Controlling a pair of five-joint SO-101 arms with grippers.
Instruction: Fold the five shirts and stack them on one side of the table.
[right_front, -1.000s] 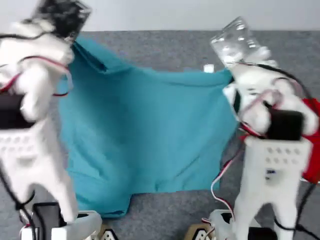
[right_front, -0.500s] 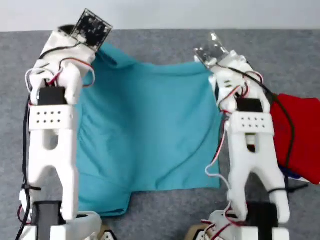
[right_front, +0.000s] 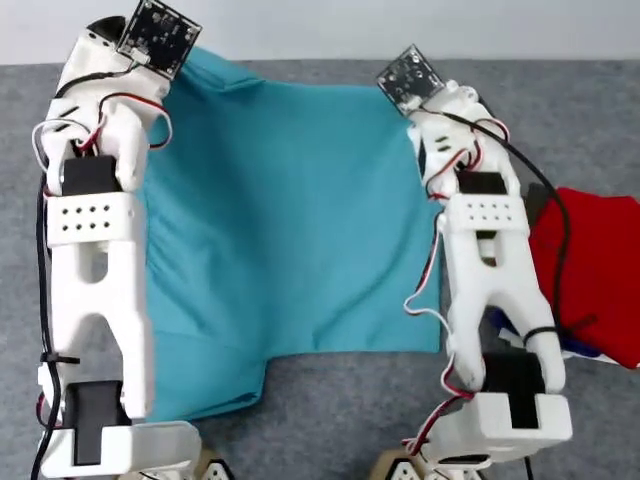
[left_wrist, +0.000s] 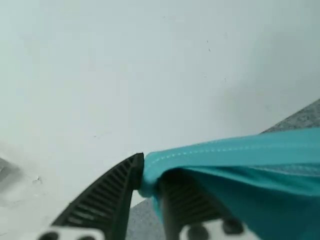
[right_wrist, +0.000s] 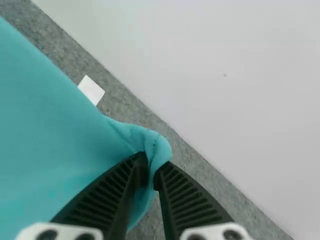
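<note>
So, shirt (right_front: 290, 220) was held by both far corners at the table's (right_front: 340, 430) far edge.
One corner was pinched in the left gripper (left_wrist: 147, 172), the other in the right gripper (right_wrist: 149, 170); its body ran toward the near edge.

Bright even light, soft faint shadows, no glare

The grey, felt-like table (right_front: 340, 430) carries a teal shirt (right_front: 290, 220) spread across its middle and a red shirt (right_front: 592, 270) on the right arm's side.
</note>
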